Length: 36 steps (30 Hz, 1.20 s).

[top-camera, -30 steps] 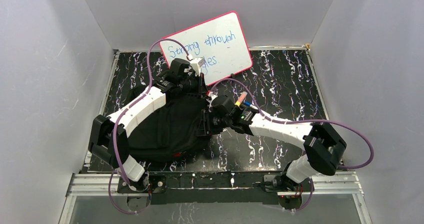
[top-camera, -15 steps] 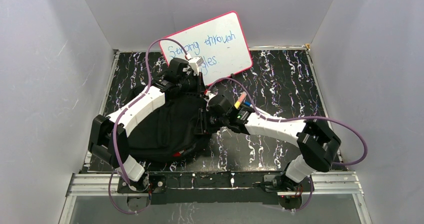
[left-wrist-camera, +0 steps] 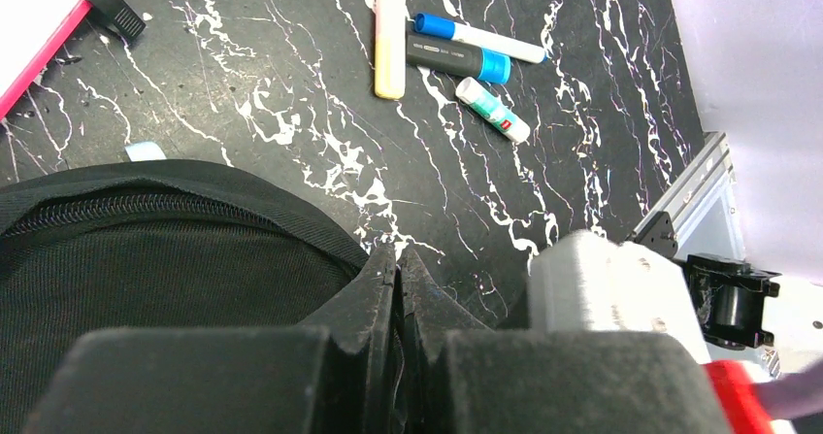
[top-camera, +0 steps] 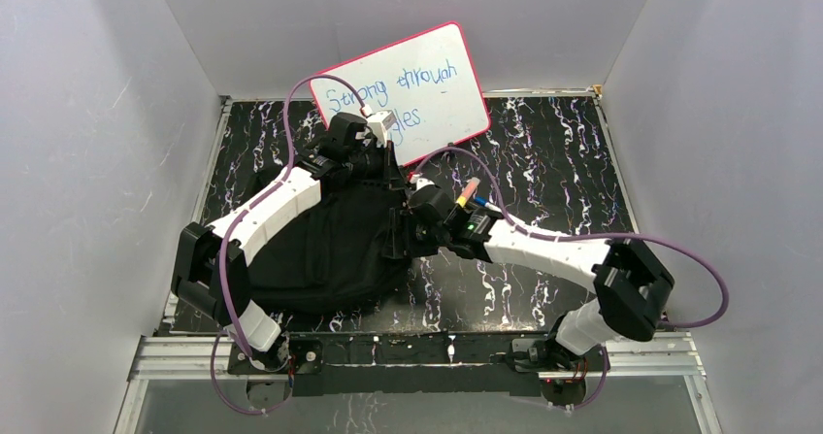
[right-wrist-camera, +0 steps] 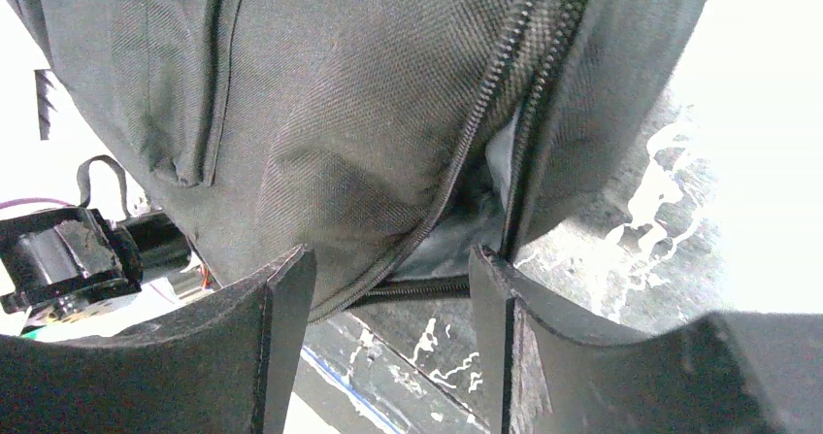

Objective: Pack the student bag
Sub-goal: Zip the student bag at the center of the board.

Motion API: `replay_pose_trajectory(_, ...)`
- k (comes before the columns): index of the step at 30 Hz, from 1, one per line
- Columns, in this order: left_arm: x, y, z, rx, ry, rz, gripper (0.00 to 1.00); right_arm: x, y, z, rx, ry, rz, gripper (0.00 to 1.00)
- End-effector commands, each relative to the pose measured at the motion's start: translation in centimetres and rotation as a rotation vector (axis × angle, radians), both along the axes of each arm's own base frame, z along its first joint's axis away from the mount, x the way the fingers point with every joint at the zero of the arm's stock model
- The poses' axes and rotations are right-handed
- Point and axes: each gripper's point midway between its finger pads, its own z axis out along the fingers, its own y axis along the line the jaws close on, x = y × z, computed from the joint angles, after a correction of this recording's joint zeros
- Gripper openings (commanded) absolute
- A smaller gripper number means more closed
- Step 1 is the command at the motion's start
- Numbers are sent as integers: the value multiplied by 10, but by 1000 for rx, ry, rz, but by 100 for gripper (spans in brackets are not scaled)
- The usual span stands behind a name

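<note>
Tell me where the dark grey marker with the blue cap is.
In the left wrist view, the dark grey marker lies on the black marble table beyond the black fabric backpack, between a white blue-capped pen and a small white tube.

Markers (top-camera: 471,196) right of bag (top-camera: 320,250) (whiteboard (top-camera: 427,84) behind)

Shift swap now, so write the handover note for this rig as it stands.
Left gripper: shut, fingers at the bag's rim; a pinch on fabric cannot be confirmed.
Right gripper: open, holding nothing, fingers facing the bag's partly open zipper.
Bag: on the table, left of centre.
Markers: loose on the table, right of the bag.
Whiteboard: propped at the back.
Done: zipper partly open.
Left: markers not yet packed; load them, then zip up.
</note>
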Motion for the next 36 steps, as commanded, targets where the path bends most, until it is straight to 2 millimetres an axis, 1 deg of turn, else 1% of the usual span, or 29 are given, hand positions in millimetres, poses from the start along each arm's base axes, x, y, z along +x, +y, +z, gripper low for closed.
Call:
replay_pose_trajectory(1,3,-1,21,-35,-57,-11,0,4,-16,24,-18,-51,-50,68)
replay_pose_trajectory(5,2,-1,19,-35,-52,-12,0,2,-27,39,-11,-72,-67,68)
replay_pose_trajectory(8,1,-2,19,-39,-45,-19,0,2,-30,54,29,-110,-75,68)
replay_pose_trajectory(11,-3,-4,19,-52,-39,-41,0,9,-39,61,32,-155,-115,72)
replay_pose_trajectory(14,-9,-7,22,-69,-33,-76,0,23,-52,67,6,-192,-178,76)
replay_pose_trajectory(17,-16,-9,23,-83,-26,-106,0,41,-65,75,9,-209,-230,77)
replay_pose_trajectory(22,-26,-7,20,-91,-9,-125,0,77,-86,89,82,-198,-298,76)
replay_pose_trajectory(25,-33,-6,20,-98,-3,-131,0,99,-95,89,131,-162,-306,75)
replay_pose_trajectory(27,-38,-5,20,-101,3,-134,0,111,-94,87,160,-134,-281,75)
replay_pose_trajectory(29,-43,-3,18,-101,6,-136,0,120,-87,87,196,-108,-228,75)
replay_pose_trajectory(30,-45,-2,18,-100,6,-136,0,124,-80,82,208,-86,-188,74)
replay_pose_trajectory(33,-52,1,14,-97,14,-141,0,131,-59,86,247,-60,-49,73)
replay_pose_trajectory(36,-56,2,8,-93,25,-144,0,136,-43,88,276,-46,40,72)
